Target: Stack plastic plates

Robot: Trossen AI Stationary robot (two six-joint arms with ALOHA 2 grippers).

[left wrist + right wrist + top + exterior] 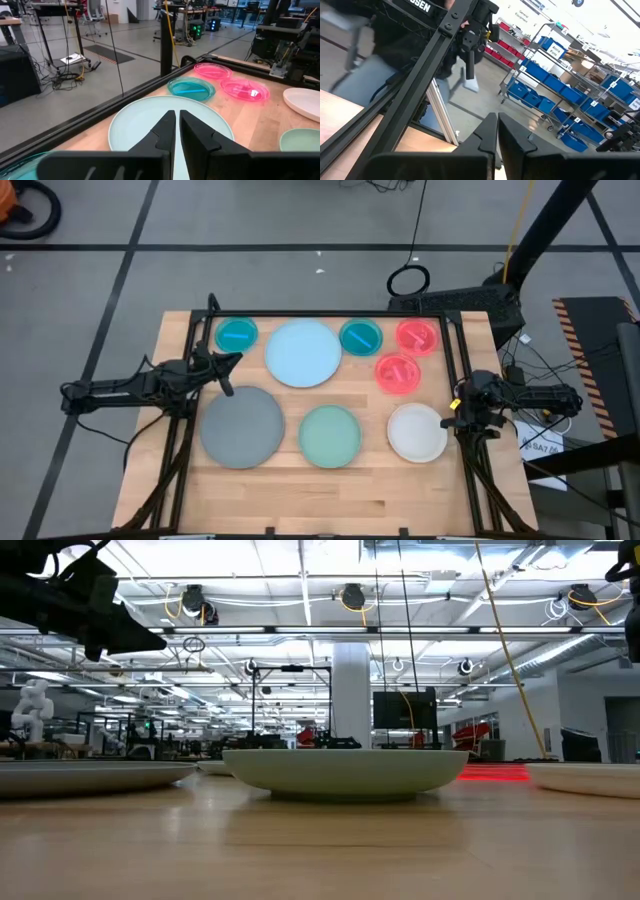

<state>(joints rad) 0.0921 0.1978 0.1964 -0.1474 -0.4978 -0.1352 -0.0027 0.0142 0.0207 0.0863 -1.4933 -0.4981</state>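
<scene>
Mint green plate (345, 772) sat nearest, unstacked.
Your left tool (177, 131) and right tool (497, 131) were pinched narrow, empty; all eight plates remained.

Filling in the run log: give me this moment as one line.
stage: none stacked | plates: eight apart on table | left gripper: shut, beside light blue plate | right gripper: shut, by white plate

In the low view the grey plate (90, 776) is cut by the left edge and the white plate (590, 778) by the right edge. In the left wrist view 1 teal-blue plate (20, 167) is partly hidden behind the gripper body, and the mint green plate (302, 140) leaves the frame. What lies behind the mint plate in the low view is perhaps the light blue one; too blurred to tell.
</scene>
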